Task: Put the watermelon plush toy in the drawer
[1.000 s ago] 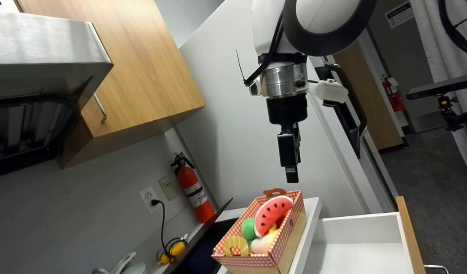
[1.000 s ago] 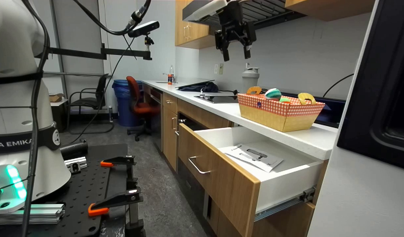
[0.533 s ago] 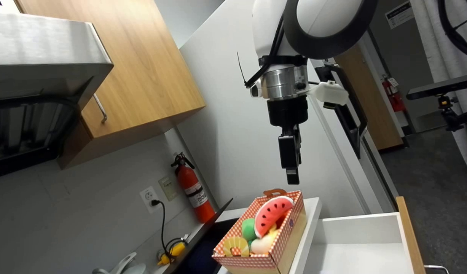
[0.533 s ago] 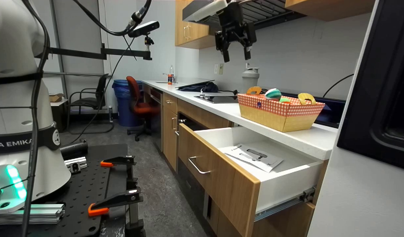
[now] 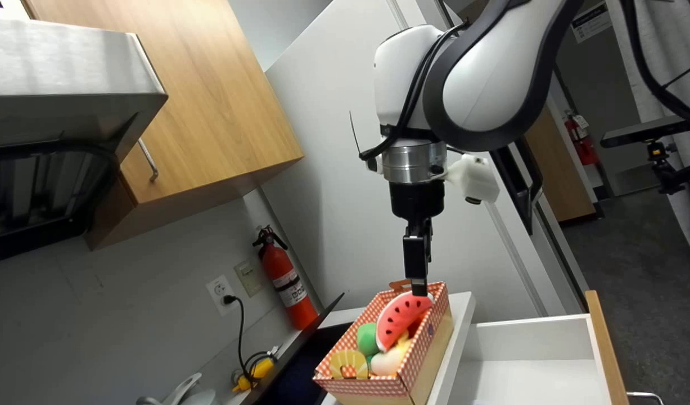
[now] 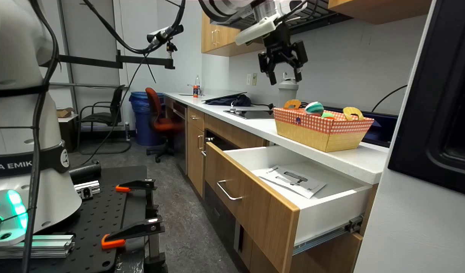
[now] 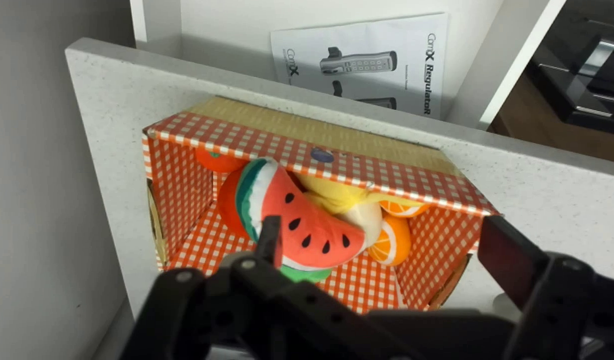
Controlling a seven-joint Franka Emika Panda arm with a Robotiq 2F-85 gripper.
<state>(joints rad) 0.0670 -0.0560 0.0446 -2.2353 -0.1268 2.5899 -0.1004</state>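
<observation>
The watermelon plush toy [image 7: 319,225] lies among other toys in the red-checked box [image 7: 266,142], its seeded red face showing in the wrist view. The box stands on the white desk [image 7: 552,200], just beside the lower, open drawer [image 6: 262,204], which holds a printed ComX Regulator sheet [image 7: 412,75]. The pincer [image 6: 285,78] hangs above, its 2 fingers [image 7: 512,260] spread, apart from the toy.
</observation>
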